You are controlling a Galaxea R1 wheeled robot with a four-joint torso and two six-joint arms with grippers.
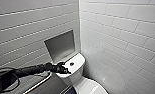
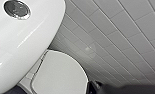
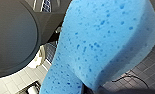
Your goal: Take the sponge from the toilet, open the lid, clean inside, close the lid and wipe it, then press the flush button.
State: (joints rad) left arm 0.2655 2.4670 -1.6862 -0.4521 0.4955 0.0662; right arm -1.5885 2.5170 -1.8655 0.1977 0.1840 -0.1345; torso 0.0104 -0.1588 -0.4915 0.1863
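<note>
1. The robot's left arm reaches in from the left and holds the left end effector (image 1: 62,68) over the near left edge of the tank top (image 1: 77,60) of the toilet (image 1: 71,76), a white glossy fixture set in the corner of two walls of pale tile (image 1: 123,30).
2. Whether the left end effector is released or clenched cannot be told; it shows as a dark mass at the tank's rim.
3. The flush button (image 1: 72,64), small, dark and round, sits in the middle of the tank top, just beside the left end effector and apart from it.
4. The lid (image 1: 91,87) lies shut over the bowl, below and in front of the tank; the left wrist view shows its smooth white oval closed flat under the tank's overhang.
5. The sponge (image 3: 100,45), bright blue and pocked with darker pores, is grasped in the right end effector (image 3: 92,89), raised close before the right wrist camera and well above a floor of dark tiles (image 3: 145,70).
6. A square niche (image 1: 60,45) is recessed in the left wall above the tank.
</note>
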